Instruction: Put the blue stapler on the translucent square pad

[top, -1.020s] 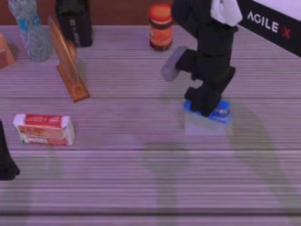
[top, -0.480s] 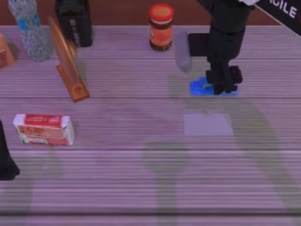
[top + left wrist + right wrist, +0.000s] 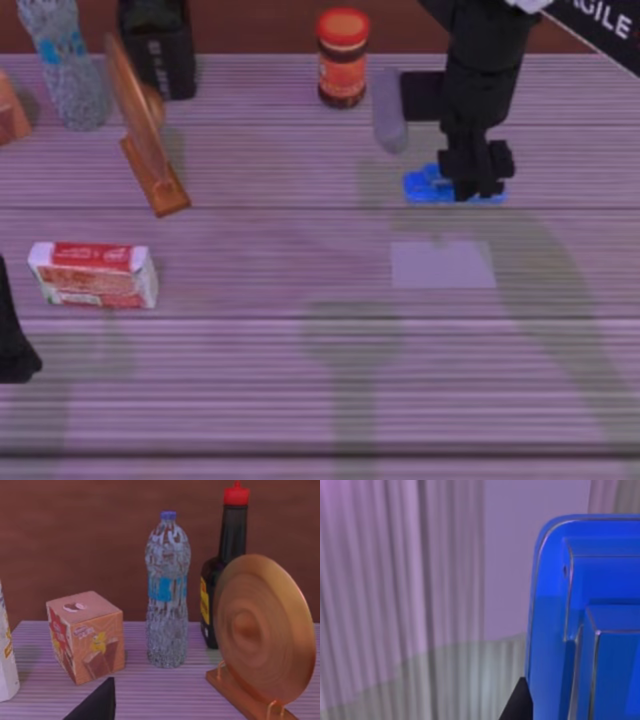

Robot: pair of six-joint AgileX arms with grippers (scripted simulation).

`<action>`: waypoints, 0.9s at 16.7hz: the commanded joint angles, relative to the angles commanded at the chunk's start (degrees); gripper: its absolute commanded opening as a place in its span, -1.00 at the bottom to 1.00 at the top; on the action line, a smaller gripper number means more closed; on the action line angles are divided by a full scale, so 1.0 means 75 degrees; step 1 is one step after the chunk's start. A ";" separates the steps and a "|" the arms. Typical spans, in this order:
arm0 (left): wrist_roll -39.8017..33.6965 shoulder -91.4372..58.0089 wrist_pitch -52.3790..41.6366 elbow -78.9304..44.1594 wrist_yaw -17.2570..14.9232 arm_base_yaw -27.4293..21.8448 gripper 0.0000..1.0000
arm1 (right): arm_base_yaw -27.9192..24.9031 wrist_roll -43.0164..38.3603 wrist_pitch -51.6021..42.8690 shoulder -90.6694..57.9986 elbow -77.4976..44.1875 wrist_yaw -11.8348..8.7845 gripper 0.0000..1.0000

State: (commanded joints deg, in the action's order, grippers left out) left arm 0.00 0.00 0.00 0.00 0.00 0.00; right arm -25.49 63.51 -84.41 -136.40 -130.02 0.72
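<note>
The right gripper (image 3: 476,172) is hanging over the far right part of the surface (image 3: 300,380) with its fingers closed around the blue stapler (image 3: 430,187), whose blue ends are showing on either side of the black fingers in the top view. In the right wrist view the blue stapler (image 3: 585,620) is filling the side of the frame, close against the camera, which fits a firm hold. The stapler is sitting beyond the translucent square pad (image 3: 443,265), apart from it, with a strip of bare surface between them; whether it is lifted clear of the surface cannot be told from above.

To do the carry well, the arm should be bringing the stapler toward the near side until it is lying over the middle of the pad, keeping it level and its long side running across the pad's width, since the pad looks only a little wider than the stapler. Lowering gently before releasing should stop it from skidding off the thin patch. The red-lidded jar (image 3: 342,57) is standing off to the left of the path and should not be in the way.

The left arm (image 3: 14,340) is parked at the left edge of the surface, its wrist camera looking toward a water bottle (image 3: 167,590) and a wooden plate on a stand (image 3: 260,635); whether its fingers are open cannot be told.
</note>
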 joint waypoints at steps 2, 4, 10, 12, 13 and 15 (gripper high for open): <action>0.0000 0.0000 0.0000 0.0000 0.0000 0.0000 1.00 | 0.0030 -0.0036 0.0444 0.0000 0.0438 -0.0002 -1.00; 0.0000 0.0000 0.0000 0.0000 0.0000 0.0000 1.00 | 0.0040 -0.0049 0.1159 -0.0037 0.1102 -0.0001 -1.00; 0.0000 0.0000 0.0000 0.0000 0.0000 0.0000 1.00 | -0.0005 -0.0001 0.2792 -0.0156 0.2639 0.0001 -1.00; 0.0000 0.0000 0.0000 0.0000 0.0000 0.0000 1.00 | -0.0006 0.0000 0.2803 -0.0159 0.2649 0.0001 -1.00; 0.0000 0.0000 0.0000 0.0000 0.0000 0.0000 1.00 | -0.0006 0.0000 0.2803 -0.0159 0.2649 0.0001 -1.00; 0.0000 0.0000 0.0000 0.0000 0.0000 0.0000 1.00 | -0.0006 0.0000 0.2803 -0.0159 0.2649 0.0001 -0.85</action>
State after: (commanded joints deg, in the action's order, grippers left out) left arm 0.00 0.00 0.00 0.00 0.00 0.00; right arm -25.54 63.51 -63.39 -137.59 -110.15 0.73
